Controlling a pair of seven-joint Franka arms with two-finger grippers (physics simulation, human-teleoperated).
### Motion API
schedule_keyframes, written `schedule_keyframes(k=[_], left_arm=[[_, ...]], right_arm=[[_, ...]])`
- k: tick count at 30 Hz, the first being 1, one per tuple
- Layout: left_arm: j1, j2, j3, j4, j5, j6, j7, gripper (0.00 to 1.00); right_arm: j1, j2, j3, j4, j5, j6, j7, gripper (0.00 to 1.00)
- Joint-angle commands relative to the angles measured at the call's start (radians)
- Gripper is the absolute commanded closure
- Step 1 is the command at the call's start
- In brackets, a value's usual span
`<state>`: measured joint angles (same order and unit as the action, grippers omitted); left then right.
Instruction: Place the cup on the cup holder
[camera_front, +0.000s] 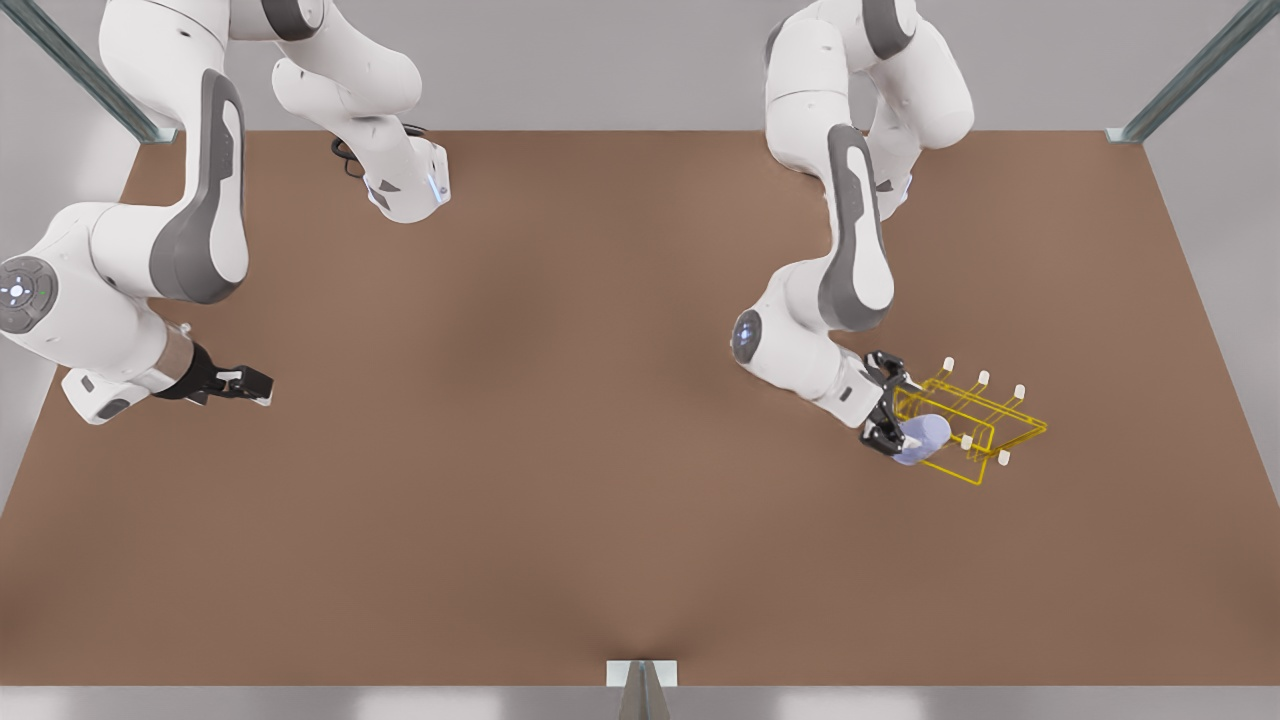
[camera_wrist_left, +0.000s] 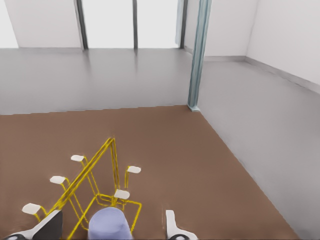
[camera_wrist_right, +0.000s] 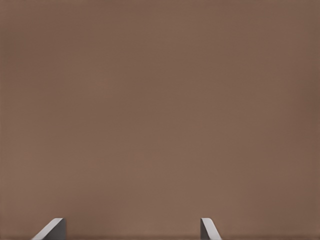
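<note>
**Operator:** Which step am I at?

**Spotter:** Placing, by my reading. Start nearest your left gripper (camera_front: 893, 415): the cup (camera_front: 925, 436) lies between its fingers (camera_wrist_left: 172, 227), which stand apart with a gap on each side, so nothing is clamped. The cup lies tilted against the near end of the wire cup holder (camera_front: 975, 415), close to a white-capped prong (camera_wrist_left: 121, 194). Whether it's seated on a prong I cannot tell.

**Operator:** Where is that on the table (camera_front: 560, 450)?

**Spotter:** Toward its edge on the front view's right, about midway between near and far edges.

**Operator:** Next?

**Spotter:** If it's seated, you'd draw straight back without brushing cup or wire. Your right gripper (camera_front: 262, 385) waits, fingers apart, by the opposite edge.
</note>
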<state>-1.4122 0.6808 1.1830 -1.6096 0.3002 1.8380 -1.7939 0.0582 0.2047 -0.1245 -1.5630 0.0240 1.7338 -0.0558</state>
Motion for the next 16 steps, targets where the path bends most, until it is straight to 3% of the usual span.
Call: schedule_keyframes(k=[1,3,4,5,6,7,8,9,12,16], left_arm=[[0.033,-0.129,0.000,0.203,-0.148,-0.664,1.451,0.00],[0.275,-0.208,-0.017,0.290,-0.272,-0.757,2.257,0.00],[0.552,-0.302,-0.369,0.293,-0.251,-0.732,2.198,0.00],[0.876,-0.346,-0.853,0.336,-0.179,-0.701,1.879,0.00],[1.037,-0.382,-1.076,0.327,-0.177,-0.628,1.693,0.00],[1.141,-0.481,-1.192,0.215,-0.191,-0.467,1.640,0.00],[1.171,-0.550,-1.191,0.106,-0.214,-0.401,1.856,0.00],[1.174,-0.538,-1.177,0.120,-0.217,-0.506,2.050,0.00],[1.174,-0.480,-1.172,0.283,-0.271,-0.605,2.033,0.00],[1.174,-0.471,-1.171,0.283,-0.285,-0.611,2.035,0.00]], right_arm=[[0.002,-0.001,-0.001,0.001,0.001,0.000,-0.001,0.00],[0.002,0.005,0.000,0.014,0.002,0.000,-0.002,0.00],[0.003,0.005,-0.001,0.014,0.002,0.000,-0.001,0.00],[0.003,0.005,0.000,0.014,0.002,0.000,-0.001,0.00],[0.003,0.005,0.000,0.014,0.002,0.000,-0.001,0.00],[0.003,0.005,0.000,0.014,0.002,0.000,-0.001,0.00],[0.003,0.005,-0.001,0.014,0.002,0.000,-0.001,0.00],[0.003,0.005,0.000,0.014,0.002,0.000,-0.001,0.00],[-0.001,0.007,-0.001,0.014,0.001,0.000,-0.002,0.00],[0.000,0.007,-0.001,0.012,0.001,-0.002,-0.002,0.00]])
